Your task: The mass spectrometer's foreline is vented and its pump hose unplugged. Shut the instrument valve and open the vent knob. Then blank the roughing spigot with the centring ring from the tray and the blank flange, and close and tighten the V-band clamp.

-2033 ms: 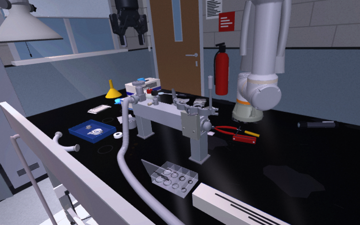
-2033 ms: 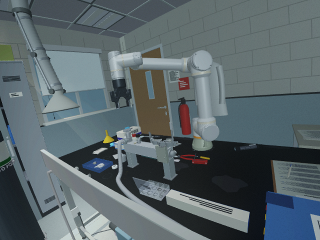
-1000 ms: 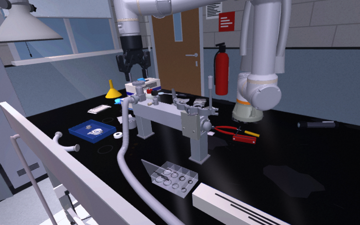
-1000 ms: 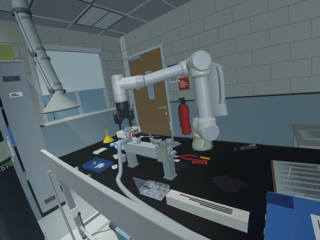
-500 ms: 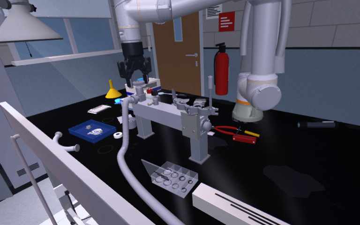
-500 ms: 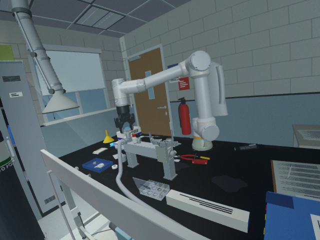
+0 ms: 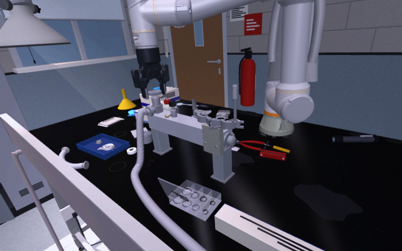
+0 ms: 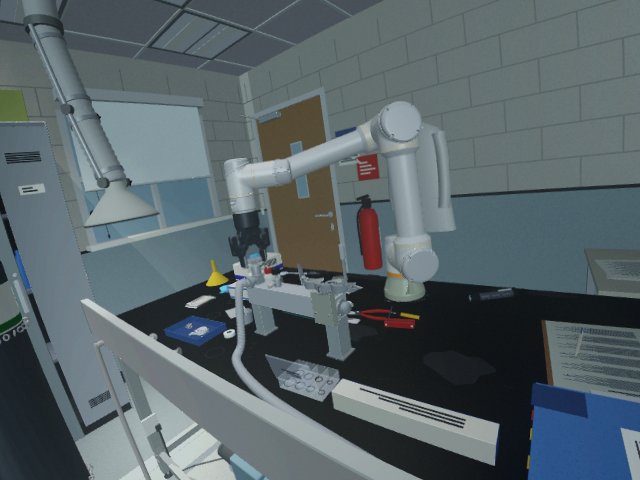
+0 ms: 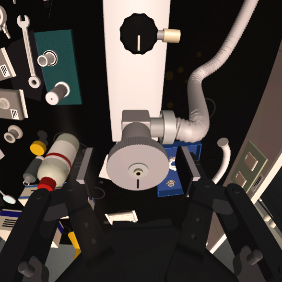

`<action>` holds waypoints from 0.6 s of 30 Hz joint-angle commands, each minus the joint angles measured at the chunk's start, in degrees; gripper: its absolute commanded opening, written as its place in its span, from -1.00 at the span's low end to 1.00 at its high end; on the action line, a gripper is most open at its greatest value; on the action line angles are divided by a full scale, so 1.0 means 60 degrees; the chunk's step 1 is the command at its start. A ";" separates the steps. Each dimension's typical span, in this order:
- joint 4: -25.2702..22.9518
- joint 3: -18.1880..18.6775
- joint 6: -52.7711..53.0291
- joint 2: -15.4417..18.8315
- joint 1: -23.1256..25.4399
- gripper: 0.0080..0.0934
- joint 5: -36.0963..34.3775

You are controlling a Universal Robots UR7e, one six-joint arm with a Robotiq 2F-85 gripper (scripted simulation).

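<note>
At the left end of the grey manifold point(image 7: 180, 124), the knurled grey valve knob point(image 9: 137, 165) point(image 7: 154, 95) stands upright, its index line pointing toward me in the wrist camera. My gripper point(image 9: 136, 168) point(image 7: 151, 88) point(image 8: 250, 254) is open and empty, its fingers hanging on either side of that knob. Farther along the manifold is the black vent knob point(image 9: 137, 37) with a beige stub. The corrugated hose point(image 9: 202, 86) point(image 7: 139, 165) joins the valve body from the side. The blue tray point(image 7: 103, 145) holding the ring lies on the bench to the left. The V-band clamp point(image 7: 221, 117) sits open at the manifold's right end.
A white bottle with a red cap point(image 9: 56, 157) lies close to my left finger. A yellow funnel point(image 7: 126, 101) and a white box stand behind the valve. Red pliers point(image 7: 263, 148), a clear parts organiser point(image 7: 194, 199) and a spanner point(image 9: 29, 52) lie on the black bench.
</note>
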 commanded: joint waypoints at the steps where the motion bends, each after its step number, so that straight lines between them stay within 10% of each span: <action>1: -0.0004 -0.0004 0.0000 -0.0005 0.0000 0.64 0.0000; 18: -0.0005 -0.0004 0.0000 -0.0005 0.0000 -0.10 0.0000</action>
